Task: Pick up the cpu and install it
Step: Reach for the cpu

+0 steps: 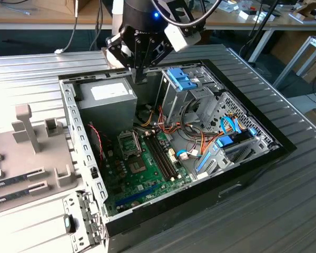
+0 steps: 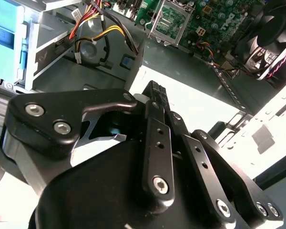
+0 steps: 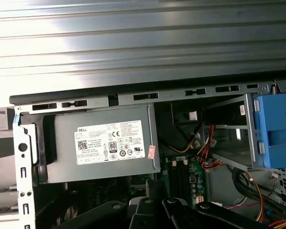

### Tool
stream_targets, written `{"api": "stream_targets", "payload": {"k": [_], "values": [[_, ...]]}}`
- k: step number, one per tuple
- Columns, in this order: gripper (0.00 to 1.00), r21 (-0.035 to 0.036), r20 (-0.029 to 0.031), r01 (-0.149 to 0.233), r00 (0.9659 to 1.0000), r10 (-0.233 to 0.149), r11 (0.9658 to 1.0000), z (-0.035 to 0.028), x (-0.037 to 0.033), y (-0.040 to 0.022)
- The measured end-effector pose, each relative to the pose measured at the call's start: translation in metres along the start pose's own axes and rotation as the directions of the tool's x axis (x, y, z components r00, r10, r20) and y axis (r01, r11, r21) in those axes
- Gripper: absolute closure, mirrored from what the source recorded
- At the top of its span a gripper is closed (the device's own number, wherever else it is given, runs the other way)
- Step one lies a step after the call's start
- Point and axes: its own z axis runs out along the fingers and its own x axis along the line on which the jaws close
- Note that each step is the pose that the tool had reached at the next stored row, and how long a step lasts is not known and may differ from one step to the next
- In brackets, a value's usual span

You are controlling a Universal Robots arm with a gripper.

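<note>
the gripper [image 1: 140,79] hangs over the grey power box [image 1: 108,100]. its fingers look pressed together, holding nothing.

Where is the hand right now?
In the exterior view, the hand hangs over the open computer case, between the grey power supply and the blue drive cage.

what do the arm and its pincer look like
The pincer is matt black: flat linked bars with rounded ends, pinned by silver hex-head screws. The wrist it hangs from is black with a small blue light. A white boxy module is mounted at its side, and a black cable loops past it.
</note>
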Motion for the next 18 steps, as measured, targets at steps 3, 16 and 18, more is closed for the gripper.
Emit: {"api": "stream_targets", "payload": {"k": [3,16,18], "values": [[0.90,0.0000,0.0000,0.000,1.0000,0.000,1.0000,0.0000,0.0016,-0.0001],[0.90,0.0000,0.0000,0.000,1.0000,0.000,1.0000,-0.0002,0.0097,-0.0007],[0.90,-0.0001,0.0000,0.000,1.0000,0.000,1.0000,-0.0002,0.0107,-0.0008]]}}
